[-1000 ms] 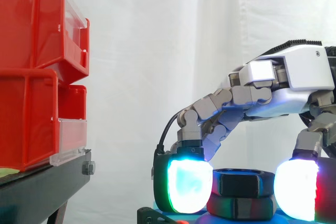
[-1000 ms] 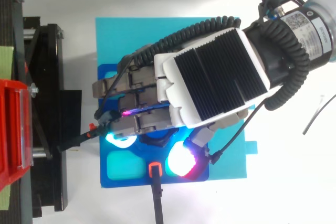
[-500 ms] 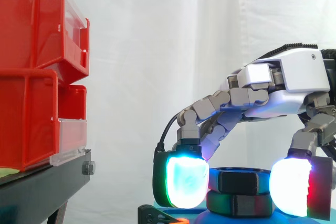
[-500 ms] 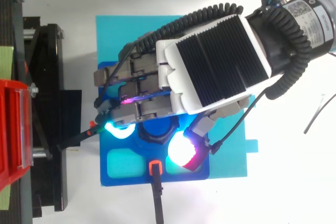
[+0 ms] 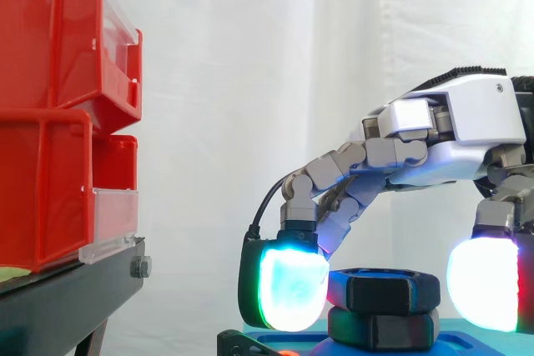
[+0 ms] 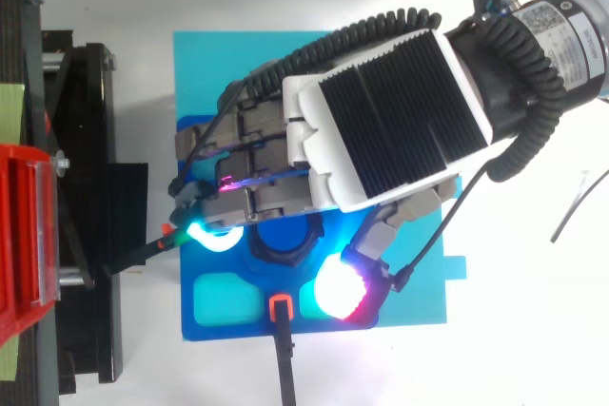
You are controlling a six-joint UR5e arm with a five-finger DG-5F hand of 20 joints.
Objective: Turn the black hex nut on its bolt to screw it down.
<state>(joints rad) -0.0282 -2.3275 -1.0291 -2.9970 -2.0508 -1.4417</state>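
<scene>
The hand (image 5: pixel 450 135) arches over the black hex nut (image 5: pixel 382 289) with its fingers bent down on either side in a wide span and no pinch. In the side view a finger pad (image 5: pixel 288 289) glowing white and cyan with a green rim sits at 9 o'clock of the nut, right against its flank or a hair off; which one cannot be told. The thumb pad (image 5: pixel 484 283), white with a red edge, hangs at 3 o'clock of the nut with a clear strip of curtain between them. The nut sits level, directly on top of a second dark hex-shaped piece (image 5: pixel 384 327), well below the palm. From above, the nut shows at 7 to 8 o'clock of the palm, just past the bent fingers, ringed around the blue bolt (image 6: pixel 283 235). The cyan pad glows at 9 o'clock of it and the thumb pad lies apart at 4 o'clock. Bolt and nut stand on a blue plate (image 6: pixel 228 328) laid over a teal mat (image 6: pixel 209 64). The red bins (image 5: pixel 50 122) on their black stand (image 5: pixel 67 293) are well apart at 9 o'clock.
</scene>
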